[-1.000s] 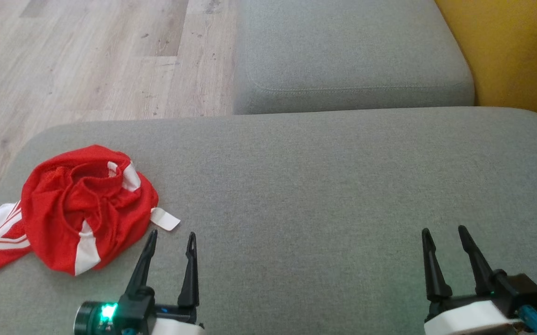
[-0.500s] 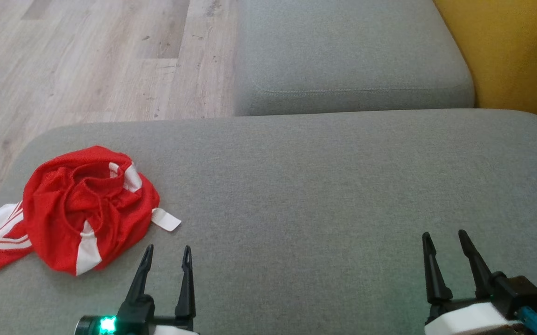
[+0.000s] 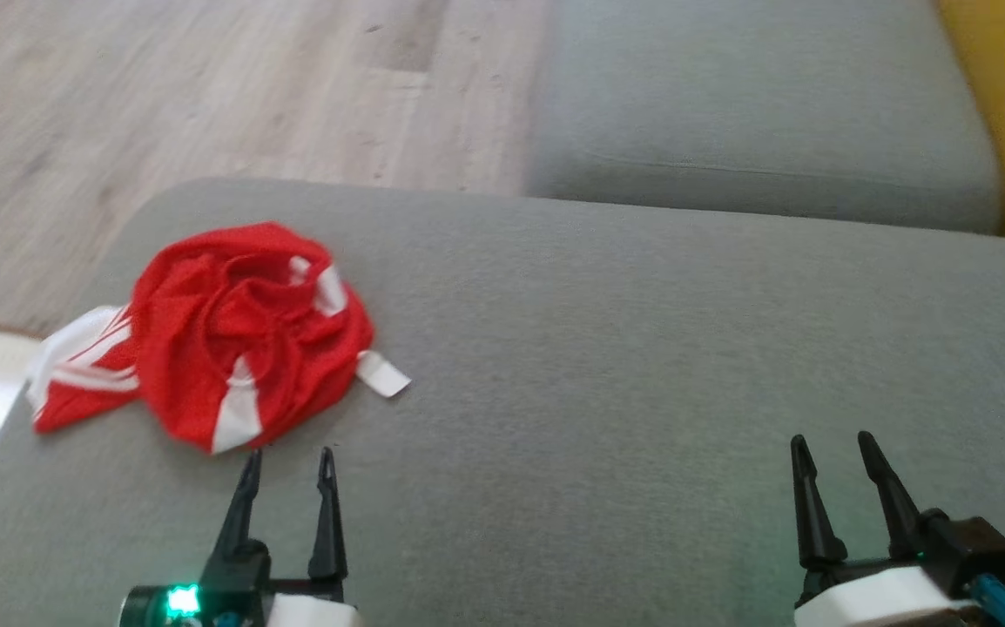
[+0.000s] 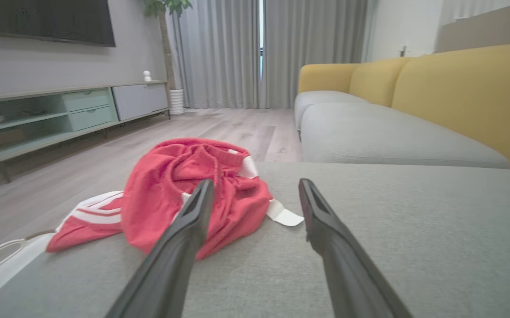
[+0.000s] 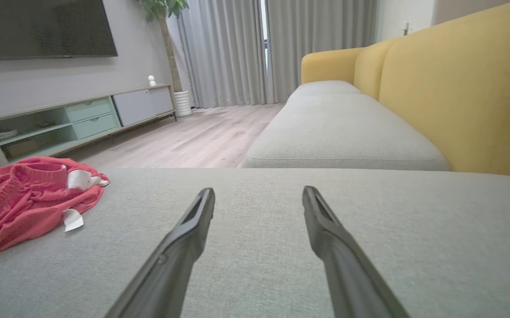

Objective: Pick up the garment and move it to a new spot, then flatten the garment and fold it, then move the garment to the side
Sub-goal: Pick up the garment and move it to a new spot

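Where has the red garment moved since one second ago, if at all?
No. The garment lies by the same left corner of the cushion; the view itself shifted.

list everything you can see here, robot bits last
garment: one, red with white stripes, crumpled at the left of the near cushion
near cushion: one, grey, beneath both claws
far cushion: one, grey, beyond the near one
sofa back: one, yellow, along the cushions' right side
floor: pale wood, left of the far cushion
tv: one, dark, on the wall across the floor
cabinet: one, pale green and grey, below the tv
curtains: grey, far end of the room
left claw: one, black fingers, open, tips close to the garment
right claw: one, black fingers, open, over bare cushion at the right
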Available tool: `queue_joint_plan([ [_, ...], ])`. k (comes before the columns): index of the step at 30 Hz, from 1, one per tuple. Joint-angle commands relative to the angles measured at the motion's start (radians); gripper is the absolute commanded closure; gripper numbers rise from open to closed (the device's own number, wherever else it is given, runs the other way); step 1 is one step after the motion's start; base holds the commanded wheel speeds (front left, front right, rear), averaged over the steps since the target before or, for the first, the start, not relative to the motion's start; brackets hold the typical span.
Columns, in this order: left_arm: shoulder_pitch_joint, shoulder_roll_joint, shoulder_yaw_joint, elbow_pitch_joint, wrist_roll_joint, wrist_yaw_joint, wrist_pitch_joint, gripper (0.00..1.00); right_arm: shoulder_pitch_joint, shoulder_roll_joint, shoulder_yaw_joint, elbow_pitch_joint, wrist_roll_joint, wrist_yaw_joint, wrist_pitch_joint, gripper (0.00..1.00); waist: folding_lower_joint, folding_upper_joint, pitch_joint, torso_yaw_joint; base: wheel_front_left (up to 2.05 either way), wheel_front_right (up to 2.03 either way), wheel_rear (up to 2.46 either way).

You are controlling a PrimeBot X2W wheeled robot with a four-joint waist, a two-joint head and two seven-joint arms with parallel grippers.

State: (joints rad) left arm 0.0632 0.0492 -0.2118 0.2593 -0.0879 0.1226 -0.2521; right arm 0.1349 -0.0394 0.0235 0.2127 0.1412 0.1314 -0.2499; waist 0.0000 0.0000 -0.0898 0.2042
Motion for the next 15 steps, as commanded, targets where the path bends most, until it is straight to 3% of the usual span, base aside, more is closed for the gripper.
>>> queue_joint_plan([
  [1, -0.057, 0.001, 0.042, -0.035, 0.006, 0.008, -0.010, 0.00, -0.042, -0.011, 0.023, -0.030, 0.006, -0.001, -0.012, 0.00, 0.0000, 0.0000, 0.024, 0.070, 0.00, 0.00, 0.00],
  [15, -0.066, 0.001, 0.086, -0.051, -0.010, 0.033, -0.010, 0.00, -0.081, -0.011, 0.028, -0.029, -0.013, -0.001, -0.012, 0.00, 0.0000, 0.0000, 0.093, 0.275, 0.00, 0.00, 0.00],
])
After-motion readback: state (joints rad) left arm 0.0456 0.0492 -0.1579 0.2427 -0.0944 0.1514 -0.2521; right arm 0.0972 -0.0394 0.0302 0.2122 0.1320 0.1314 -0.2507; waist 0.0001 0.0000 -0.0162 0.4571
